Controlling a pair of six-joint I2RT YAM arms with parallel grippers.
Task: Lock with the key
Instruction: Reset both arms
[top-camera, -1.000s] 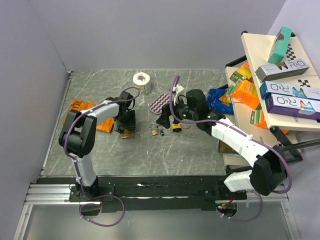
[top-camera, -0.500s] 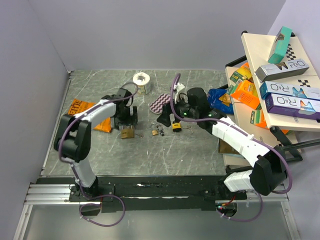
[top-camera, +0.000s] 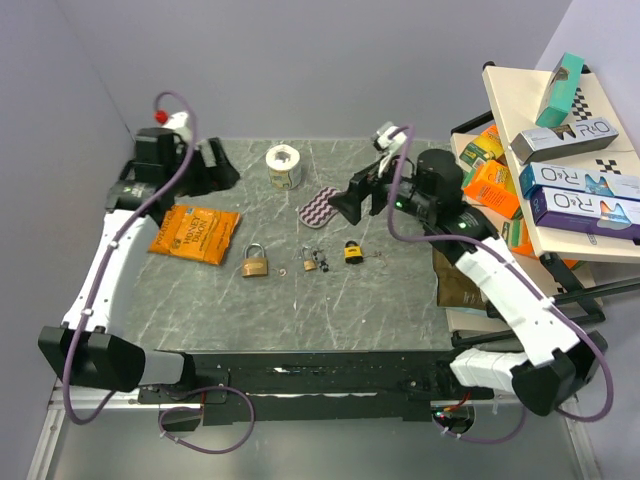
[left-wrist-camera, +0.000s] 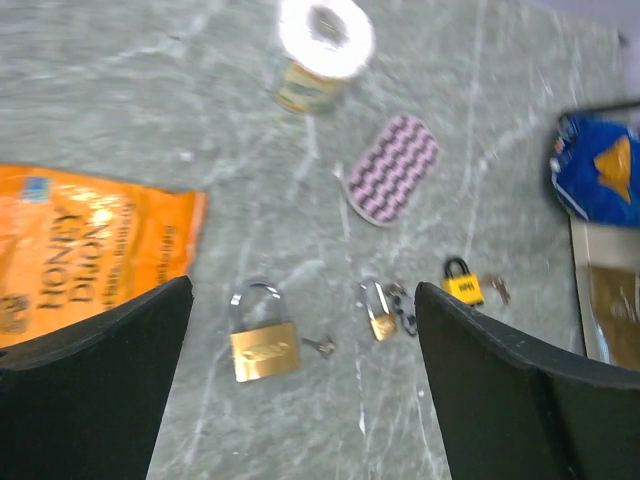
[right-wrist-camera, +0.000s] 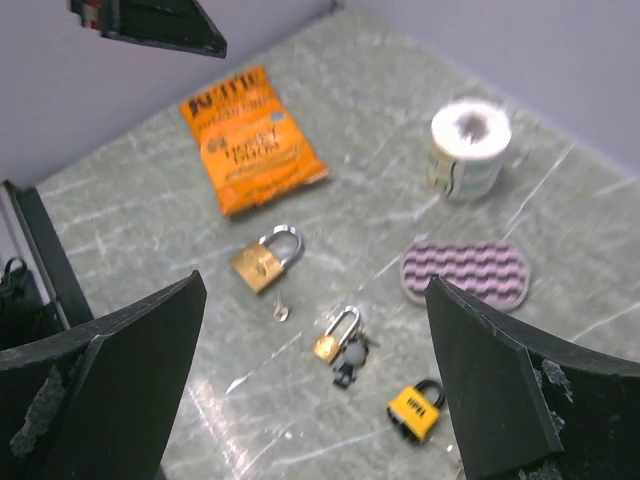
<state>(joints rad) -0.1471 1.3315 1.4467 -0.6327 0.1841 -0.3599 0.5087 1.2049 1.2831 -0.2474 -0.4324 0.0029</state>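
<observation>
My overhead camera looked down from above and behind the arm bases, taking in the whole table (top-camera: 400, 300). Both wrist cameras sat high, well off the surface: the left at the far left, the right near the middle, looking leftward. All three shared the brass padlock (top-camera: 255, 265) and yellow padlock (top-camera: 353, 251).

"HONEY DIJON" on orange bag (left-wrist-camera: 85, 255), "RiO" on box (top-camera: 583, 207)

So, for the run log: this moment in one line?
left gripper open | right gripper open | large brass padlock on table, unheld
</observation>
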